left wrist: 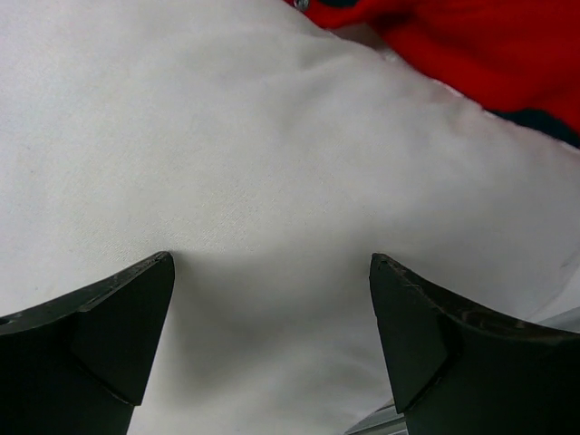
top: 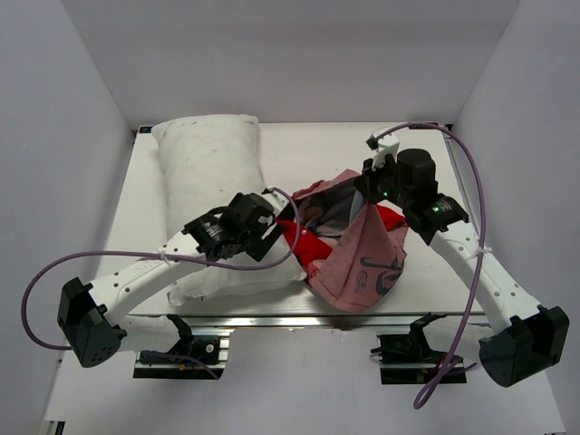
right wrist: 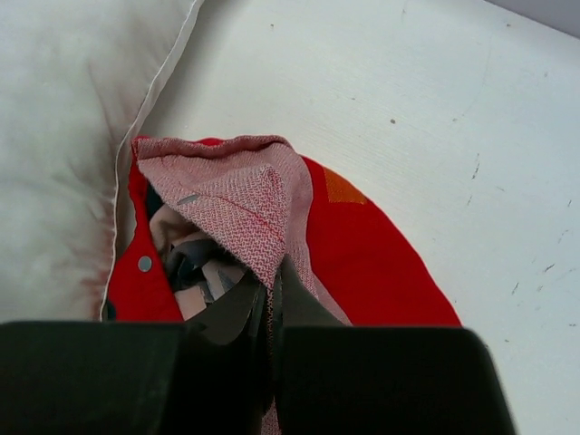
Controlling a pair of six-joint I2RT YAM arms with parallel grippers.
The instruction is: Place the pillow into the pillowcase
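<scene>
Pillow (top: 204, 163) lies on the left of the bench (top: 299, 149), its near end under the left claw (left wrist: 272, 272), which is wide open and holds nothing. Just beside it the pillowcase (top: 362, 263) sits in a bunch. The right claw (right wrist: 270, 304) is pinched tight on a thin fold of it and holds it up. That fold could slip out. It may be both layers, I think; then the mouth is closed and the pillow cannot go in.

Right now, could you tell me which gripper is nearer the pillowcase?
Right. The right gripper is shut on the pillowcase; the left gripper hangs open over the pillow beside it.
</scene>
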